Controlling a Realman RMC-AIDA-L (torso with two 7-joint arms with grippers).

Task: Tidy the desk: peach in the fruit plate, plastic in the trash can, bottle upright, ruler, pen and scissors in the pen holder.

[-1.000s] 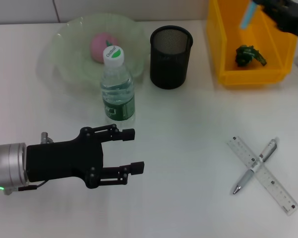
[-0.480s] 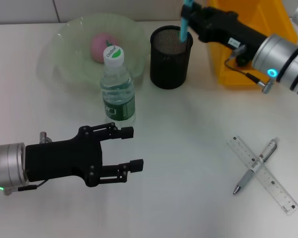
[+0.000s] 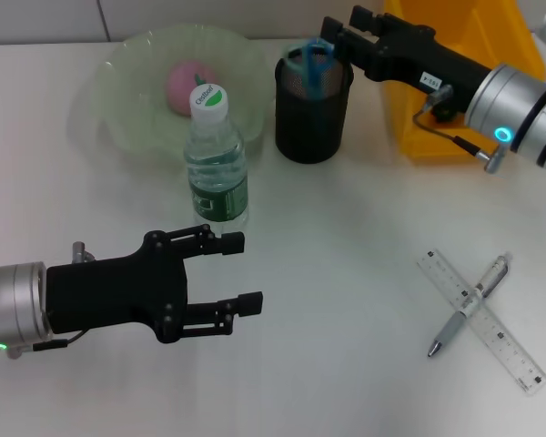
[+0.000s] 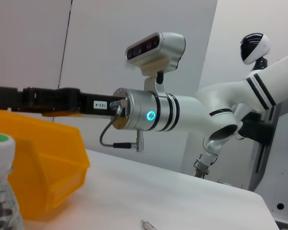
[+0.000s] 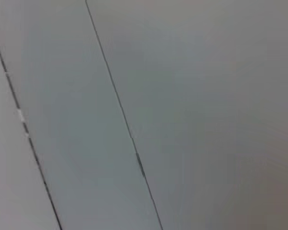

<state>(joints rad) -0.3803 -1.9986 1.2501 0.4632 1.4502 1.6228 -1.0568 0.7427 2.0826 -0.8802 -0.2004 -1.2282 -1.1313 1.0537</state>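
Scissors dropped into holder since 0.5 s ago; R arm moved across and down, L arm unchanged.

R gripper (image 3: 338,36): jaws seen spread just beside the holder rim, nothing held, so scissors (image 3: 315,60) are judged released; blue handles stick up out of the black mesh pen holder (image 3: 312,114), blades hidden inside. L gripper (image 3: 237,273): jaws wide open, empty, hovering over bare desk (image 3: 346,273) near the bottle (image 3: 215,159). Done, as judged: peach (image 3: 184,84) in fruit plate (image 3: 118,109); bottle upright w/ cap on; scissors in holder. Plastic can't be confirmed, as the yellow bin (image 3: 464,127) is mostly hidden by the R arm. Remaining: ruler (image 3: 505,341) and pen (image 3: 469,305), lying crossed, pen on top, well apart from the holder.
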